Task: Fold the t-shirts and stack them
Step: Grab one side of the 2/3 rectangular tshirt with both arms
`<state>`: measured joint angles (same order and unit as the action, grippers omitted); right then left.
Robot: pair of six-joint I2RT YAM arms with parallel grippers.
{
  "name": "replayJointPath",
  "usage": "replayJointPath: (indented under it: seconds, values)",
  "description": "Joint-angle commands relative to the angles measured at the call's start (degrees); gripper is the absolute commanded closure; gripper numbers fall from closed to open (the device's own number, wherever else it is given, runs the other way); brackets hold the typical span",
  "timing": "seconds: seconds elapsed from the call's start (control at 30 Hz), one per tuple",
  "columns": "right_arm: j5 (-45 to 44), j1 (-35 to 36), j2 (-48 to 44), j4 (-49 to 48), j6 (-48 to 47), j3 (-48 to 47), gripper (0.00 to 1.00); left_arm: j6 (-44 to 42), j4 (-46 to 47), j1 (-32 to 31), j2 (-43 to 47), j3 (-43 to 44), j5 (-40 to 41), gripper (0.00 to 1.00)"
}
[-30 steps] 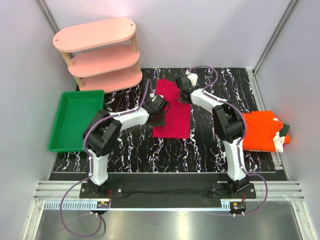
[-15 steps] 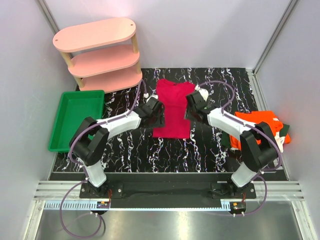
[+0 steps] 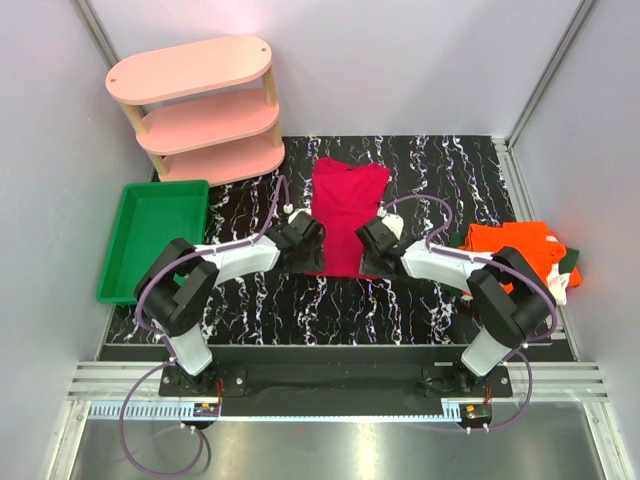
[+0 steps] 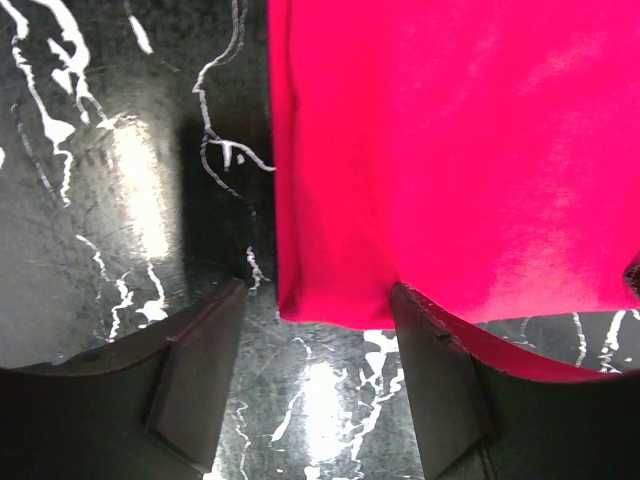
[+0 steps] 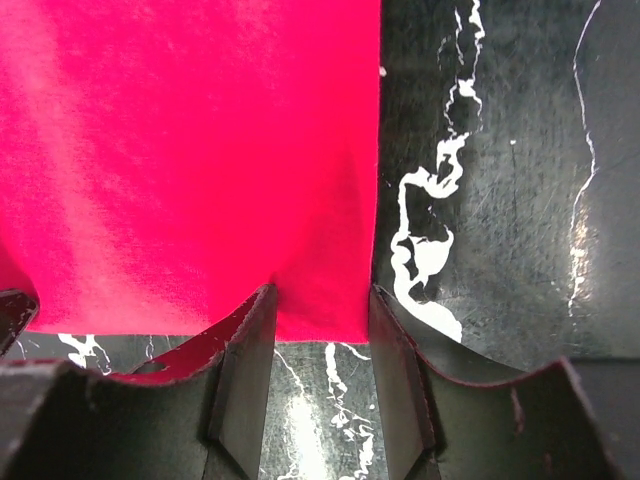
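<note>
Left tool (image 4: 318,300) and right tool (image 5: 322,298) both released, each straddling a hem corner of the crimson t-shirt (image 3: 345,205) lying ahead on the bench (image 3: 330,300). We judge it limp and light: pinch those corners.

The table (image 3: 420,300) is black, veined with white like marble. At its centre lies a plain crimson t-shirt (image 3: 347,205). At 3 o'clock, a bright orange t-shirt (image 3: 515,255) shows a white label (image 3: 560,285), with a dark green t-shirt (image 3: 571,258) at its edge. At 9 o'clock the tray (image 3: 150,240) is vivid green; at 11 o'clock the shelf (image 3: 190,72) is pale pink. The arms (image 3: 240,258) are white and black, their cables (image 3: 140,440) purple.
</note>
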<state>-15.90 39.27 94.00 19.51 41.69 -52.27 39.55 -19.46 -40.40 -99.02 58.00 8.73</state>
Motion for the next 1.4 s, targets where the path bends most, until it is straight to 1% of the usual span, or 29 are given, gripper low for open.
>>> replayJointPath:
  seconds: [0.0, 0.13, 0.17, 0.23, 0.27, 0.3, 0.47, 0.57, 0.6, 0.63, 0.7, 0.73, 0.77, 0.93, 1.03, 1.13, 1.23, 1.37]
  values:
    - [-1.41, 0.9, -1.54, -1.67, 3.83, 1.56, 0.52, 1.23, 2.15, -0.12, 1.29, -1.39, -0.03, 0.34]
    - [-1.68, 1.16, -2.06, -1.31, 5.77, 4.19, 0.55, 1.85, 3.11, -0.12, 0.15, -2.1, -1.52, 0.37]
    - [-1.94, 1.16, -2.32, -1.14, 6.46, 4.63, 0.55, 2.02, 3.2, -0.2, 0.06, -2.19, -1.96, 0.41]
    - [-2.29, 1.08, -2.76, -0.53, 7.0, 6.03, 0.6, 2.02, 3.29, -0.38, 0.06, -2.45, -2.05, 0.45]
    - [-2.64, 1.16, -3.03, -0.09, 7.43, 6.56, 0.62, 2.02, 3.29, -0.47, 0.06, -2.62, -1.97, 0.49]
    - [-2.82, 1.08, -3.73, 0.09, 7.7, 7.0, 0.66, 2.02, 3.29, -0.55, 0.23, -2.97, -1.88, 0.51]
    - [-2.91, 1.16, -5.05, 0.18, 8.75, 10.17, 0.69, 2.2, 3.47, -0.64, 1.2, -4.29, -1.44, 0.57]
    - [-2.99, 1.16, -5.05, 0.27, 8.84, 10.7, 0.71, 2.29, 3.56, -0.82, 1.64, -4.82, -1.44, 0.68]
    - [-2.91, 1.16, -4.88, 0.27, 8.85, 10.7, 0.74, 2.37, 3.73, -0.91, 1.81, -5.0, -1.44, 0.77]
    - [-2.91, 1.16, -4.79, 0.18, 8.85, 10.7, 0.76, 2.46, 3.64, -0.91, 1.82, -5.17, -1.44, 0.82]
    - [-2.73, 1.08, -4.61, 0.18, 8.85, 10.52, 0.86, 2.55, 3.73, -0.91, 1.9, -5.7, -1.52, 0.93]
    - [-2.73, 1.16, -4.61, 0.27, 8.85, 10.52, 0.92, 2.64, 3.73, -0.99, 2.08, -5.88, -1.44, 1.0]
    - [-2.73, 1.16, -4.61, 0.27, 8.85, 10.44, 1.0, 2.81, 3.73, -0.99, 2.17, -6.4, -1.44, 1.0]
    - [-3.26, 1.16, -4.96, 0.62, 9.19, 10.7, 1.0, 2.9, 5.05, -1.7, 3.48, -7.72, -1.26, 1.0]
    - [-3.7, 2.13, -5.66, 2.2, 9.37, 10.52, 1.0, 2.9, 4.26, -2.57, 4.27, -8.07, -1.52, 1.0]
    - [-4.4, 4.32, -7.68, 4.75, 11.12, 11.57, 1.0, 3.6, 3.12, -5.03, 6.64, -9.56, -0.74, 1.0]
    - [-4.84, 7.22, -10.93, 6.59, 14.28, 13.94, 1.0, 5.36, 2.94, -8.98, 9.19, -12.64, -0.38, 1.0]
    - [-5.54, 11.17, -15.41, 10.36, 18.68, 16.41, 1.0, 9.3, 2.94, -13.38, 11.39, -17.55, 0.06, 1.0]
